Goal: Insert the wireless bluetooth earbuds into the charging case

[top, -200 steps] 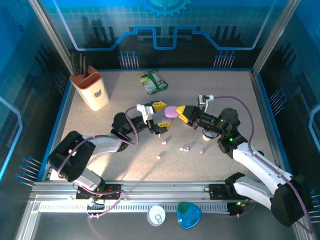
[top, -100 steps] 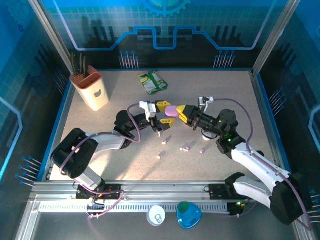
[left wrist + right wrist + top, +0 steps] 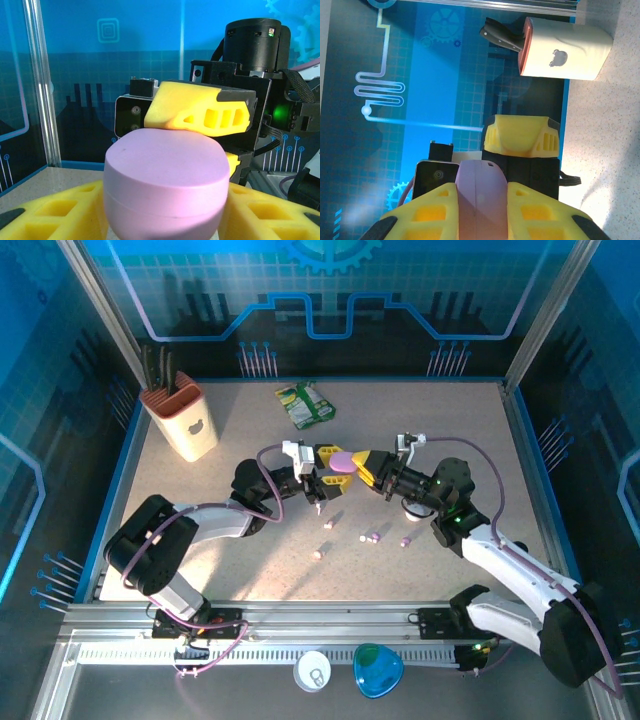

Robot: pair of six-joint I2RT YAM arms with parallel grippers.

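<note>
Purple and pebble-shaped, the charging case [image 3: 343,461] is held in the air above the middle of the table [image 3: 470,430], shut, with its seam unbroken. The right gripper [image 3: 358,466] pinches it, a yellow finger pressed on each face. The left gripper [image 3: 327,470] meets it from the opposite side, its fingers spread to flank the case. Whether they press on it I cannot tell.

The step in hand looks like taking a two-armed hold so the case can be opened. Next, I judge, the left fingers must catch one half at the seam while the right holds the other. The halves then have to be levered apart without the smooth shell slipping.

Counted: one charging case and five earbuds [image 3: 375,537] that I can make out, loose on the table between the case and the near edge, in whitish, pink and purple. One knife block [image 3: 185,422] stands in the far-left corner, and one green packet [image 3: 305,404] lies by the far edge.
</note>
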